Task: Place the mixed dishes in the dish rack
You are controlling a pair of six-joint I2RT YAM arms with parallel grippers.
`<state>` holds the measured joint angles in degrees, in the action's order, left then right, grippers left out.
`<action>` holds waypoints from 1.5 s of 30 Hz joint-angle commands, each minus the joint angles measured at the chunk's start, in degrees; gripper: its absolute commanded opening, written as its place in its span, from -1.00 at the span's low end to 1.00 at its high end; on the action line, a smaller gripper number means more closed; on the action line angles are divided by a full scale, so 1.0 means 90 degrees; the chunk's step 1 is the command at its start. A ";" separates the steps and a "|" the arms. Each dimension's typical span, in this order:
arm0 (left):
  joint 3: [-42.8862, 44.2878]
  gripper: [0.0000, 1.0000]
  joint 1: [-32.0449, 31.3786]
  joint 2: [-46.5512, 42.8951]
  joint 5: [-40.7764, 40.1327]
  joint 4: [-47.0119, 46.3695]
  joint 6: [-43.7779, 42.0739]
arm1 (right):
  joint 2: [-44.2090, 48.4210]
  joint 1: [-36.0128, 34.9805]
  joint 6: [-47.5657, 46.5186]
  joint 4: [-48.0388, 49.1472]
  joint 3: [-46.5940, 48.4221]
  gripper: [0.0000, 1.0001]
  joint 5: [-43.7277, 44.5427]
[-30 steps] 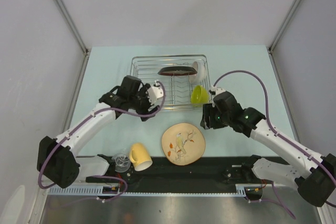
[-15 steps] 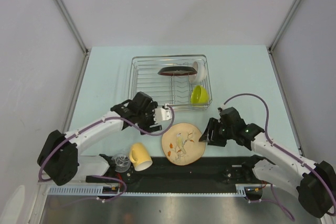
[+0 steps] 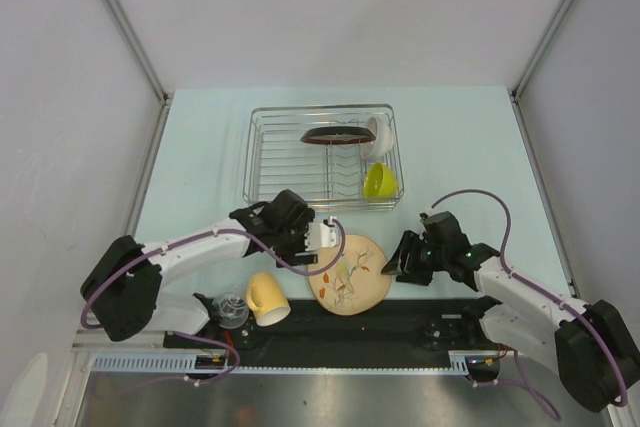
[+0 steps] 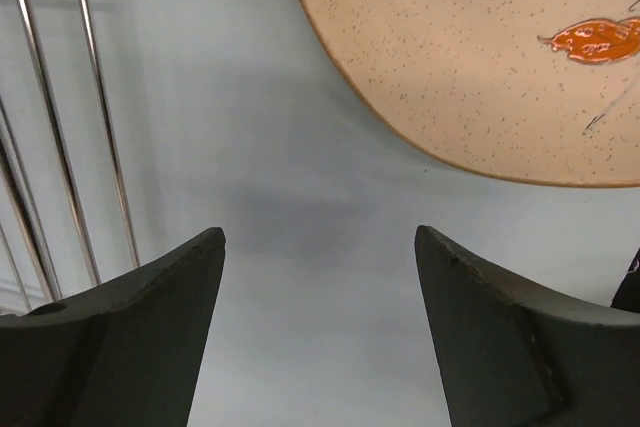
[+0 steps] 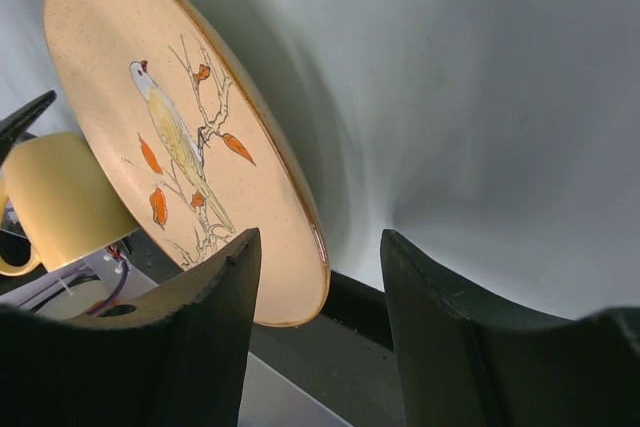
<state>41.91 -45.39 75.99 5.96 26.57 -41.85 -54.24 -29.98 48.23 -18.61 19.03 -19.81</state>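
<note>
Flanking beige patterned plate (image 3: pixel 348 273) on the bench (image 3: pixel 200 137): left tool (image 3: pixel 326 237) just beside its left rim, right tool (image 3: pixel 398 259) at its right rim, both arms stretched low. Dish rack (image 3: pixel 270 162), silver wire, holds dark red-rimmed plate (image 3: pixel 335 135) on edge, white bowl (image 3: pixel 378 132) and lime-green bowl (image 3: pixel 378 181). Yellow mug (image 3: pixel 266 297) and clear glass (image 3: pixel 232 309) sit at the near edge. Left wrist: jaws wide apart, nothing between, bare bench below. Right wrist: jaws part open, speckled plate rim in the gap, not clamped.

a pale mint-green flat tabletop (image 3: pixel 205 137) sits between plain white enclosure walls (image 3: pixel 330 17), with a long black strip (image 3: pixel 400 327) along its near edge.
</note>
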 commanded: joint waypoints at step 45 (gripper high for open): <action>0.2526 0.61 -0.0059 0.0318 0.1220 0.1040 0.1085 | 0.1055 -0.0175 -0.0745 0.0439 0.0814 -1.00 -0.0252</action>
<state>51.48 -53.58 85.43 5.56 33.69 -35.31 -49.43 -31.48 50.17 -10.63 17.37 -21.96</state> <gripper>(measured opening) 0.811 0.194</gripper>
